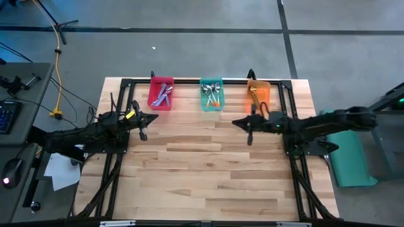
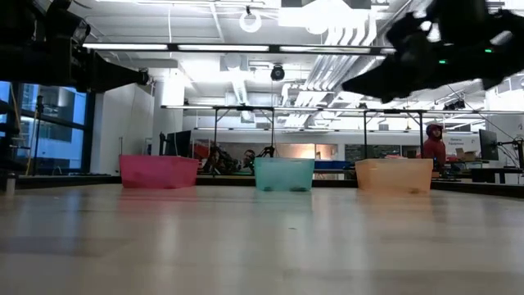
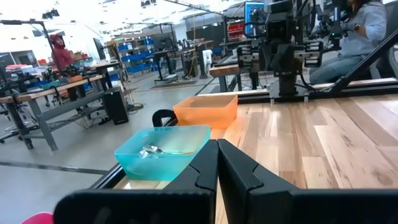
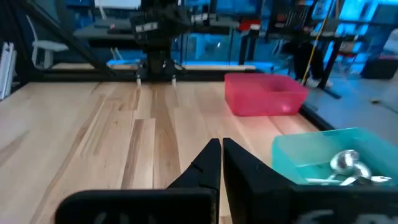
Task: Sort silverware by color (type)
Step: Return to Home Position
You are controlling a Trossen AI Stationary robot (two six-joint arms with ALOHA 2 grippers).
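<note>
Nearest, the pale wooden-plank worktop [image 1: 208, 183] shows only bare boards. Every spoon I can find lies farther back.

Midway across, the left tool [image 3: 217, 152] hangs above the boards at about ten o'clock from the worktop's centre. Its two dark fingers are pressed together on nothing. The right tool [image 4: 221, 149] hangs at about two o'clock, also pinched narrow and carrying nothing.

Farthest, three bins stand apart in a row along the twelve o'clock edge.
- **Eleven o'clock:** the red translucent plastic bin [image 1: 152, 101] holds the purple-handled spoons [image 1: 161, 94].
- **Twelve o'clock:** the teal translucent plastic bin [image 1: 211, 110] holds the orange-handled spoons [image 1: 213, 96].
- **One o'clock:** the orange translucent plastic bin [image 1: 266, 94] seems to hold the slim gold-coloured spoons [image 1: 255, 94], though their colour blends with the bin and I cannot count them.

The sorting looks finished, so the risk now lies in the arms pulling back. The right arm's wrist sits just beside the near end of the orange bin. A sweep toward twelve o'clock could clip that light bin, push it to the edge or tip it, and spill the gold-coloured spoons. The left tool is near the red bin's near corner and carries a smaller version of the same risk.
</note>
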